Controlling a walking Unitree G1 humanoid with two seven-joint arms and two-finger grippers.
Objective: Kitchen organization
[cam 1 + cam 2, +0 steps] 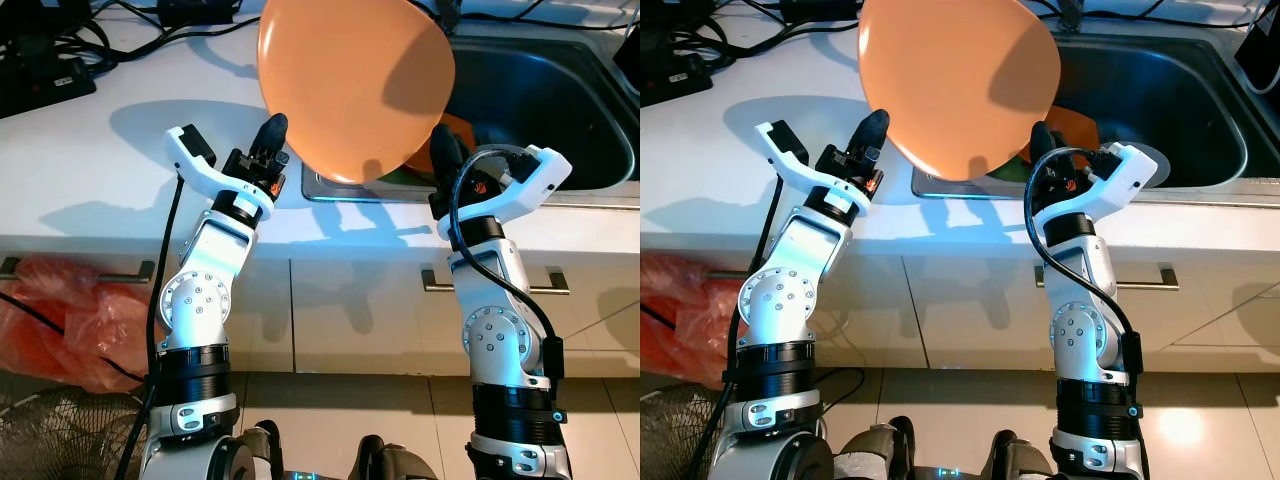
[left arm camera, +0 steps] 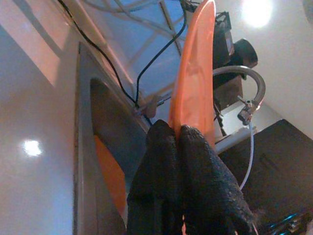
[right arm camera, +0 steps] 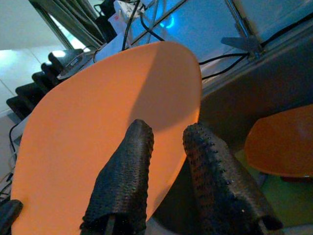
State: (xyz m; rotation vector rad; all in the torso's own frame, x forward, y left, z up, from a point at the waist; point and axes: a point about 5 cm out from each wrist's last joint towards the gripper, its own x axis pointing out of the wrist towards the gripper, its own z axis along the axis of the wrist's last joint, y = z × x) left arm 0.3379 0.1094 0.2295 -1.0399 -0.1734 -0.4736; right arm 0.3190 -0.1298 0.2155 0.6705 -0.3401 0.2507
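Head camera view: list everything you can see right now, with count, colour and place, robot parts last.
Large plate: one, orange, held up over the counter edge at the sink's left side.
Second plate: one, orange, down inside the sink.
Sink: one, steel, set in the counter on the right.
Counter: one, white, across the view.
Cables: several, black, at the back left of the counter.
Faucet: one, silver, behind the sink.
Drawer handles: two, metal, on the white cabinet fronts.
Plastic bag: one, red, hanging from the left drawer handle.
Left pincer: black fingers shut on the large plate's left edge.
Right pincer: black fingers at the large plate's right edge, open, with the plate not between them.
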